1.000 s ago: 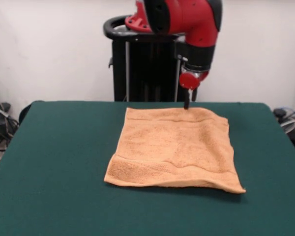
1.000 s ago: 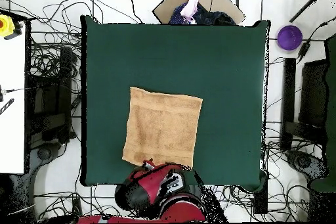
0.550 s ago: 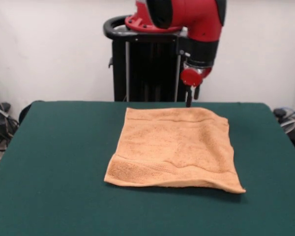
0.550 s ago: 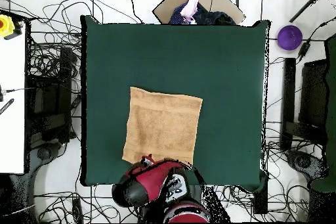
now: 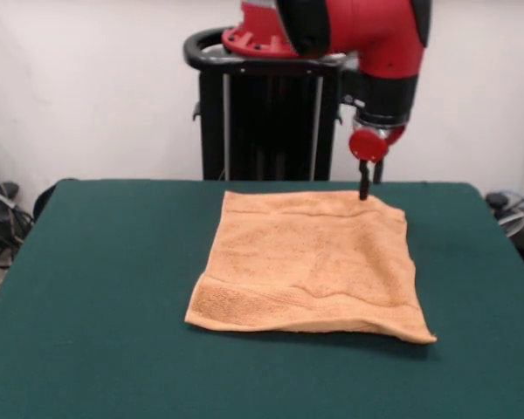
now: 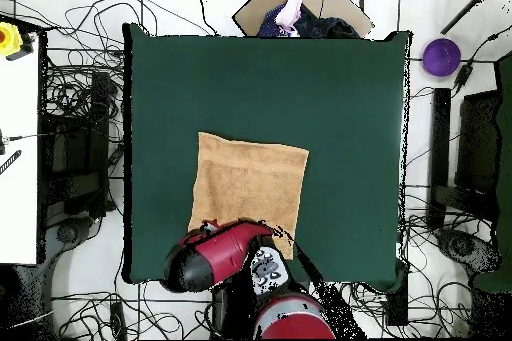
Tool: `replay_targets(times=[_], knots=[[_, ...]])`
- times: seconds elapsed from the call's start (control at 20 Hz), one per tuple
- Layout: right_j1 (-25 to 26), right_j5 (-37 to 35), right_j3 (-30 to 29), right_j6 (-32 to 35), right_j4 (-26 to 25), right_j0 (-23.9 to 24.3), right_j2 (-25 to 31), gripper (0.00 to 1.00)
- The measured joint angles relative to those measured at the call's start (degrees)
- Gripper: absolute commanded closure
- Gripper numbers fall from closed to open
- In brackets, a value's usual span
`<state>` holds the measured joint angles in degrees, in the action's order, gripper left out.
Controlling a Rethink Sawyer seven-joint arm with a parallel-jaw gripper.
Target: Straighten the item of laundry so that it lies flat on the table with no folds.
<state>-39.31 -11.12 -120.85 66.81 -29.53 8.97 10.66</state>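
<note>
Towel: the orange-tan towel (image 5: 310, 262) lies spread on the green surface (image 5: 105, 288), roughly in the middle across its width and toward the side where the arm comes in. From above it reads as a near square, slightly askew to the surface's edges.

Flatness: mostly flat, but not quite there. A soft ridge runs across it near the woven border band (image 5: 297, 307), and the front right corner (image 5: 419, 333) lifts a little and throws a shadow, so I judge the job close to done rather than finished.

Arm: the red arm (image 5: 367, 35) comes down with its wrist over the towel's far edge, near the far right corner in the front view. In the overhead view the arm's bulk covers that same stretch of cloth.

Pincer: the dark tip (image 5: 363, 186) hangs above the towel's far hem, hovering, not touching. It is spread, not pressed together; it shows as two thin dark fingers.

Why there: a corner is the sensible handle, since a tug outward from it would pull the ridge out.

Risk: pinch too much cloth and the edge could bunch into a new fold.
</note>
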Motion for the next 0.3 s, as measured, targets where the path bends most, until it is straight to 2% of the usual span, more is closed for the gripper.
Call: replay_targets(times=[0.3], knots=[[0.0,-3.0,2.3,0.0,0.9,1.4,3.3,0.00]])
